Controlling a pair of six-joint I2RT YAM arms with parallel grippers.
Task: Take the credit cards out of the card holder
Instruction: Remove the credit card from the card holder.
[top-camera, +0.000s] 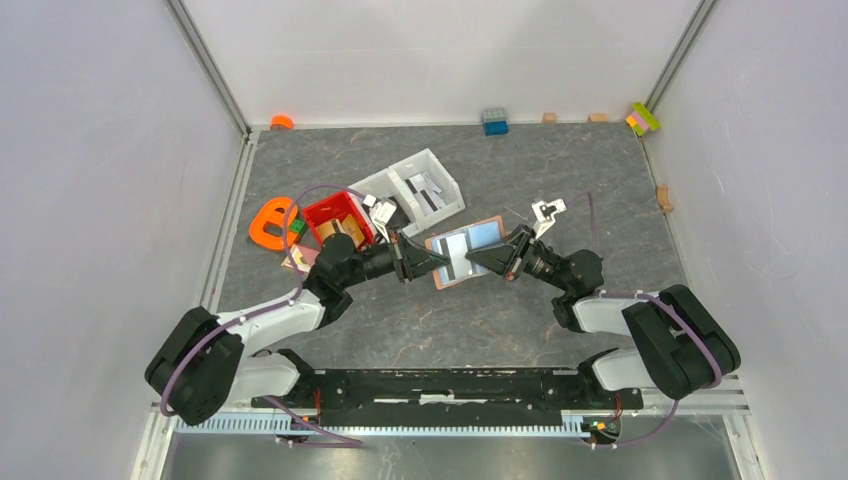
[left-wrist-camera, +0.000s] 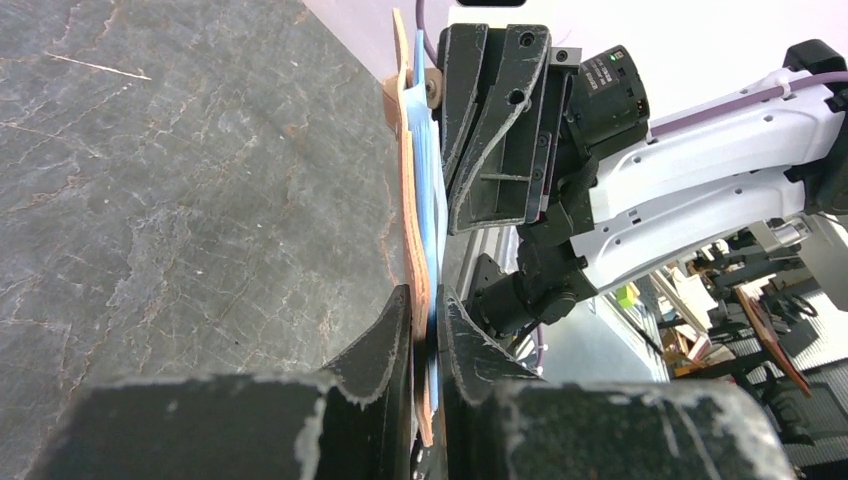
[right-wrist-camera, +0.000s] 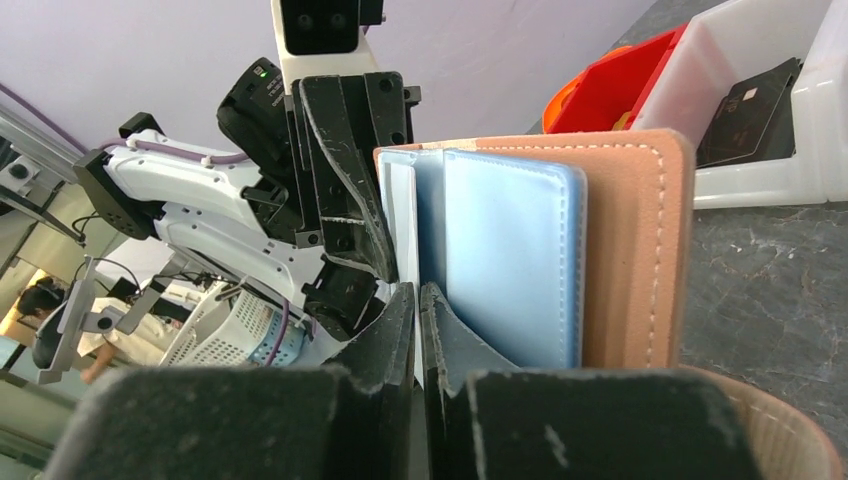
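Note:
The tan-brown card holder (top-camera: 466, 246) is held open above the table between both grippers. My left gripper (top-camera: 430, 265) is shut on its left edge; the left wrist view shows the jaws (left-wrist-camera: 428, 312) clamped on the tan leather (left-wrist-camera: 408, 200) and blue lining. My right gripper (top-camera: 488, 257) meets it from the right. In the right wrist view its jaws (right-wrist-camera: 418, 300) are shut on the thin edge of a pale blue-grey card (right-wrist-camera: 402, 215) beside the blue pocket (right-wrist-camera: 510, 260) of the holder (right-wrist-camera: 630, 250). The orange-yellow card is hidden.
A red bin (top-camera: 338, 218) and a white tray (top-camera: 420, 185) holding packets stand just behind the left gripper. An orange object (top-camera: 268, 225) lies left of the bin. A small white-and-black piece (top-camera: 546, 212) is fixed on the right gripper. Small blocks line the back wall.

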